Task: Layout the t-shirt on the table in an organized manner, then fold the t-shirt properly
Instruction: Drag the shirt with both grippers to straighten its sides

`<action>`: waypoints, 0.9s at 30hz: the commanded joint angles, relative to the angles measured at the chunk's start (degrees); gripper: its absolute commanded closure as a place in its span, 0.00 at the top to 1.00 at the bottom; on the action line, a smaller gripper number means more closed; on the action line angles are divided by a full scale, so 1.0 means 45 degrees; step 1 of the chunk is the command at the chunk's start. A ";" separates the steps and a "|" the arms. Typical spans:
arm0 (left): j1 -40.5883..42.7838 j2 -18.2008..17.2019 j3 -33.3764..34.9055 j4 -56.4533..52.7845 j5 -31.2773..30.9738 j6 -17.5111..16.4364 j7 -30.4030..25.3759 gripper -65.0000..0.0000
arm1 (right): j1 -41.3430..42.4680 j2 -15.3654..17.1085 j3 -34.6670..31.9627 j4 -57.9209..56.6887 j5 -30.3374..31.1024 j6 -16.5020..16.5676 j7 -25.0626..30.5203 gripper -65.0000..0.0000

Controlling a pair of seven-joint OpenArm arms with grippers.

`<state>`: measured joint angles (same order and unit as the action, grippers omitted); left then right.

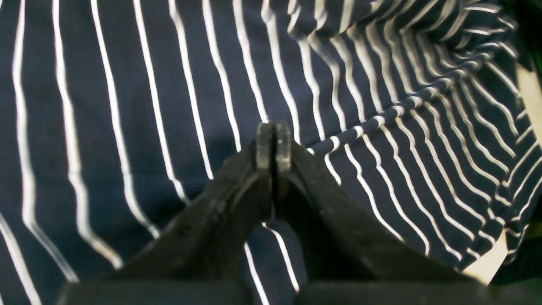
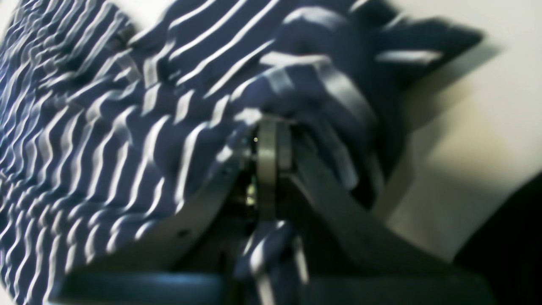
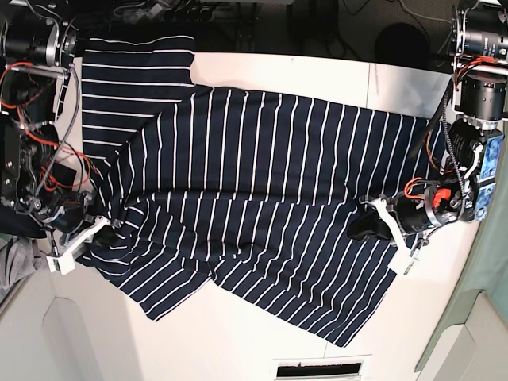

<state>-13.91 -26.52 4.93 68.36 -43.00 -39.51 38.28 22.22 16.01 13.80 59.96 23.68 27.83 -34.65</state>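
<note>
The t-shirt (image 3: 254, 182), dark navy with thin white stripes, lies spread across the white table (image 3: 317, 75), with one sleeve at the far left corner and its lower edges wrinkled. My left gripper (image 3: 367, 224) sits at the shirt's right edge. In the left wrist view it (image 1: 273, 142) is shut, with striped cloth (image 1: 127, 106) under the tips and a taut fold running away to the upper right. My right gripper (image 3: 107, 226) is at the shirt's left edge. In the right wrist view it (image 2: 271, 144) is shut on bunched cloth (image 2: 106, 140).
A small grey cloth (image 3: 12, 266) lies off the table's left side. A thin seam line (image 3: 370, 79) crosses the tabletop at the back right. A dark slot (image 3: 317, 370) sits at the front edge. Bare table (image 2: 465, 127) shows beside the right gripper.
</note>
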 commanded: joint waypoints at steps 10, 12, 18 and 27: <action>0.1583 -0.1753 -0.0219 0.1365 -0.0243 -0.0110 -0.0602 0.00 | -0.5265 0.0214 0.1744 0.5678 0.1768 0.0204 -0.0758 0.00; 0.2093 -0.1763 -0.0520 0.1365 -0.0189 -0.0110 -0.0651 0.00 | -0.6329 0.0204 0.2137 0.6426 0.2210 0.0204 -0.0607 0.00; 0.3594 -0.1749 -0.1671 0.1282 0.0510 0.0651 -0.1491 0.00 | -0.7888 0.0073 0.2545 0.6936 0.2351 0.0228 -0.0583 0.00; 0.4804 -0.0957 -0.1923 0.1263 0.2268 0.1977 -0.1889 0.11 | -0.6960 0.0078 0.2535 0.4206 0.1729 0.0539 0.0369 0.00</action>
<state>8.05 -29.93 -3.38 73.36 -32.64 -30.63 30.13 -9.87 15.42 24.93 77.93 30.65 29.93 -34.46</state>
